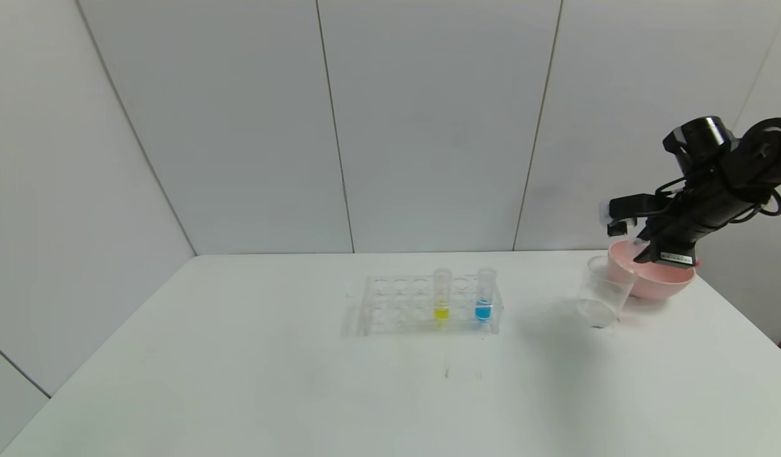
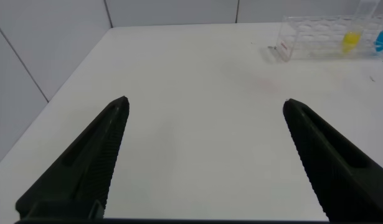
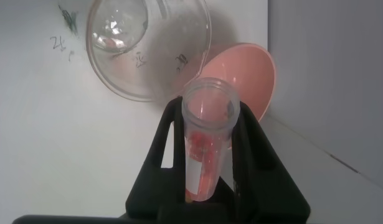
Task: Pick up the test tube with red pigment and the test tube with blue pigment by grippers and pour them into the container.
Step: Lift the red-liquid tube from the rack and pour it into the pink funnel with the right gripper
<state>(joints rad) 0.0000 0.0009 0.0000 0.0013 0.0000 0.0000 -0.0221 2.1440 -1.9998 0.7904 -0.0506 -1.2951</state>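
Two black fingers of the right gripper (image 3: 207,180) are closed on the small clear plastic test tube with red pigment (image 3: 207,143), holding it at its lower half with the open mouth pointing toward the small clear tapered plastic container (image 1: 603,292). This gripper is above the far right side of the container, in front of the pink round bowl (image 1: 666,282). The tube looks light, stiff and smooth, so I judge it can slip between the fingers when it is tilted; a hold around the middle of its wall seems safest. Left of the container, well apart, stands the clear plastic rack with many holes (image 1: 390,304). In it the clear test tube with blue pigment (image 1: 485,294) is upright, next to a tube with yellow liquid (image 1: 441,294). The left gripper (image 2: 203,155) hangs wide open, far to the left of the container, holding nothing.
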